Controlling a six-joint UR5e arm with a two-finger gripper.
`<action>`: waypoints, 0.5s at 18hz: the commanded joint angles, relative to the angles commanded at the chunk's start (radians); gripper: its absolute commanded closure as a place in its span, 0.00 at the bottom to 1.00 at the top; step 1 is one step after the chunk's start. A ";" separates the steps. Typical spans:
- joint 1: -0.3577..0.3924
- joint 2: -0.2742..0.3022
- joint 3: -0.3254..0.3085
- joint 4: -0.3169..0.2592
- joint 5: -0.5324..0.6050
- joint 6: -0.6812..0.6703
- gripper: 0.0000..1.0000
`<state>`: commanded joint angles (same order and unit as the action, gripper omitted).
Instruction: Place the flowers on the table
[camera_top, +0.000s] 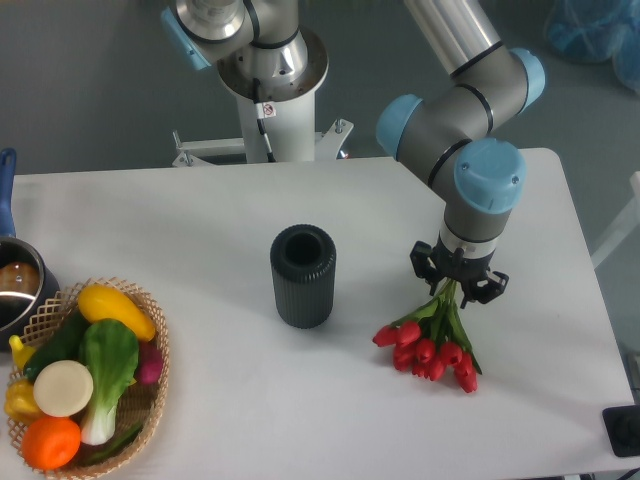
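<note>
**Flowers at the desk**

My arm bends down over the right side, end effector (459, 280) pointing straight down, clamped on the stems of the flowers (432, 347) (red heads lying on the desk (200, 210), right of the vase (303, 276)).

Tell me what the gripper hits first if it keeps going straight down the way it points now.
The gripper points down with the stems of the flowers between its fingers. Directly below is the table, so that comes first. The red buds already seem to lie on it, though height is hard to judge from this view.
</note>
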<state>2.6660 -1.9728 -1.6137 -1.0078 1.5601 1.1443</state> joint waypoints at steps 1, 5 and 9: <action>0.003 0.009 0.000 0.000 0.000 0.002 0.00; 0.012 0.038 -0.012 0.006 -0.006 0.012 0.00; 0.014 0.058 -0.018 0.009 -0.005 0.012 0.00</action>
